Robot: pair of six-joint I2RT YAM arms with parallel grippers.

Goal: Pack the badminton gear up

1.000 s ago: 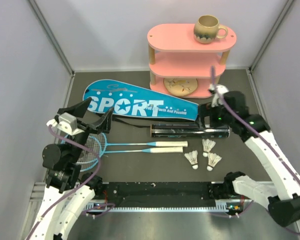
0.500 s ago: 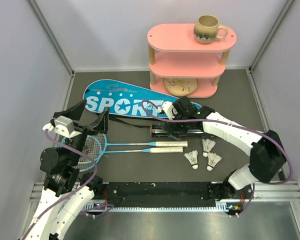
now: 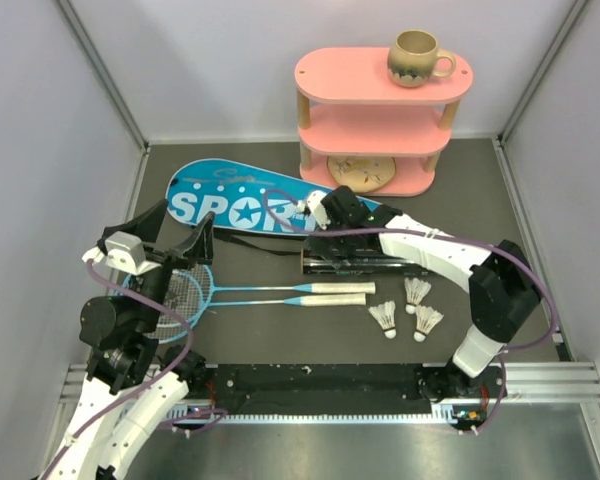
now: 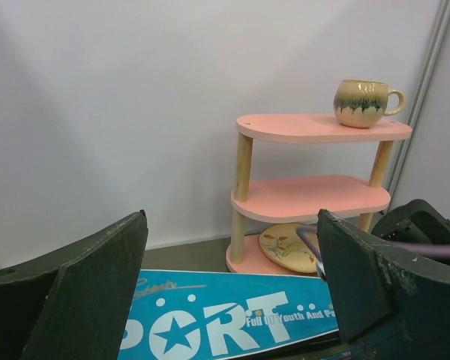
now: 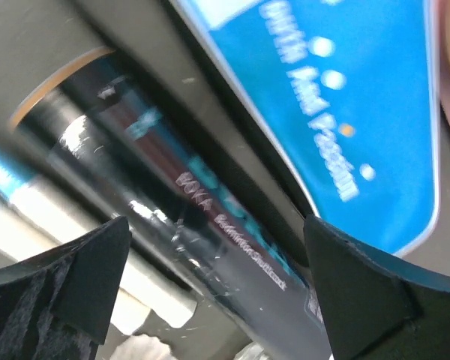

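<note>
R gripper (image 5: pixel 217 247): my jaws wide apart, empty — black tube (image 5: pixel 161 176) directly under them
Blue cover (image 5: pixel 345 97): just past tube
L gripper (image 4: pixel 231 221): wide apart too, empty, over racket heads (image 3: pixel 180 292)

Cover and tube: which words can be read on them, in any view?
"SPORT": blue cover, large white letters.
"Full Of Youth And Passion": same cover, small line.
"BOKA": black tube; the small print beside it is blurred.
Script above "SPORT": unreadable.
</note>
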